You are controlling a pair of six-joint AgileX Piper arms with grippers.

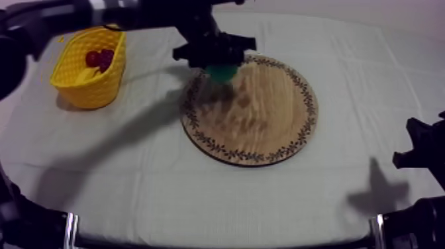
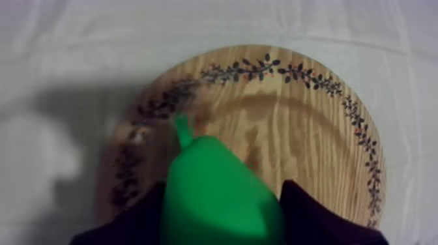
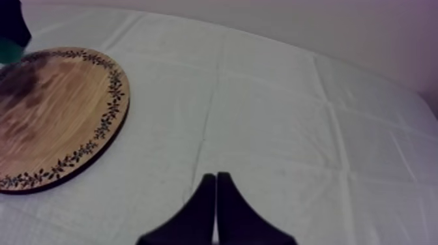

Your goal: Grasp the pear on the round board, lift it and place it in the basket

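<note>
My left gripper (image 1: 222, 66) holds the green pear (image 1: 222, 71) just above the upper left rim of the round wooden board (image 1: 265, 126). In the left wrist view the pear (image 2: 218, 199) sits between my two black fingers (image 2: 319, 218), stem pointing away, with the board (image 2: 306, 130) below it. The yellow basket (image 1: 112, 73) stands at the far left of the table, well to the left of the pear. My right gripper (image 3: 216, 189) rests over bare cloth to the right of the board (image 3: 58, 111), fingers together as a narrow wedge.
A small red fruit (image 1: 99, 59) lies inside the basket. The left arm reaches in from the upper left, passing over the basket's back. The right arm (image 1: 424, 149) sits low at the right edge. Bare cloth lies between the basket and the board.
</note>
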